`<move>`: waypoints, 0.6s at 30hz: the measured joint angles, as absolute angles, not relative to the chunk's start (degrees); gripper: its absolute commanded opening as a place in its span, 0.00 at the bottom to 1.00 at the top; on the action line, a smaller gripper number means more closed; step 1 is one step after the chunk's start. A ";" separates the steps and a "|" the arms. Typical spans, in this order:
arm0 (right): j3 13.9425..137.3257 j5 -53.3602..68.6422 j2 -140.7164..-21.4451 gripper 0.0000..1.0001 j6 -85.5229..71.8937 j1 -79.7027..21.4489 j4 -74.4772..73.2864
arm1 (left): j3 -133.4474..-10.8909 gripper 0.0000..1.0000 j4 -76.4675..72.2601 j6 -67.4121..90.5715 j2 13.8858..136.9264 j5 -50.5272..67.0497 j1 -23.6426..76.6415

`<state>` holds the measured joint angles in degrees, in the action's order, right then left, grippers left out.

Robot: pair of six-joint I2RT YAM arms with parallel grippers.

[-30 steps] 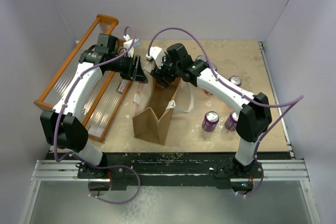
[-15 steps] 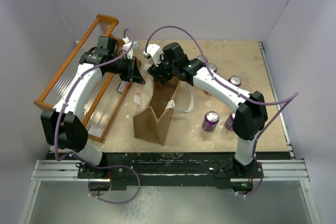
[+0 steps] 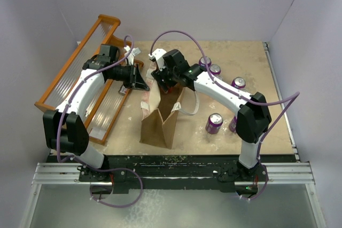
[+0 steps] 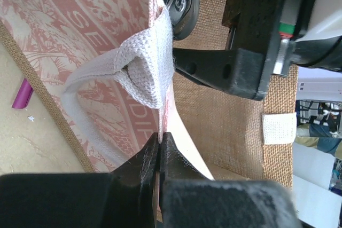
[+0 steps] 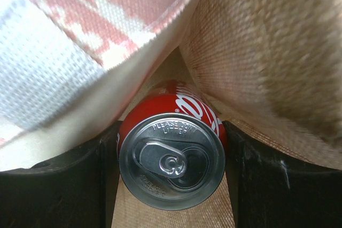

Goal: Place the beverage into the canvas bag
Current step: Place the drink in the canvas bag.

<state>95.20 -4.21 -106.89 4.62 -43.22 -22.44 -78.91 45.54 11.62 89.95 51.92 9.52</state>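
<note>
At the far left, the orange slatted rack [image 3: 64,86] lay along the table's [image 3: 251,52] edge. The left arm reached across it toward the middle. The left gripper [image 4: 160,145] had its fingers pressed fully together on the top edge of the canvas bag [image 3: 157,126], pinching one wall just beside a white loop handle [image 4: 141,65]. The bag stood upright on the table between the two arms, its mouth open and its printed pink-and-white side facing the left wrist camera.

The right gripper [image 3: 162,77] hung over the bag's mouth from the other side. Its fingers [image 5: 99,177] were spread partway and closed on a red can [image 5: 171,161], one on each side of it. The can sat top toward the wrist camera, between the bag's printed wall and its woven brown wall.

To the right, a purple can [image 3: 214,123] stood on the table well apart from the bag. More purple cans stood farther back, behind the right arm.
</note>
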 measured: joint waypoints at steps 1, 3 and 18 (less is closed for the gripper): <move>94.37 -4.40 -106.89 0.00 4.62 -43.24 -21.58 | -78.91 0.00 45.56 11.66 89.95 52.01 9.19; 92.82 -4.54 -106.89 0.00 4.62 -43.24 -19.94 | -78.91 0.00 45.76 11.55 89.95 51.92 8.54; 84.23 -4.80 -108.09 0.00 4.69 -43.46 -5.63 | -79.90 0.04 49.34 4.71 89.93 45.84 7.99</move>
<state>84.23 -4.80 -108.09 4.69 -43.46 -5.63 -79.90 49.34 4.71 89.93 45.84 7.99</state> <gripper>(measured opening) 0.691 0.036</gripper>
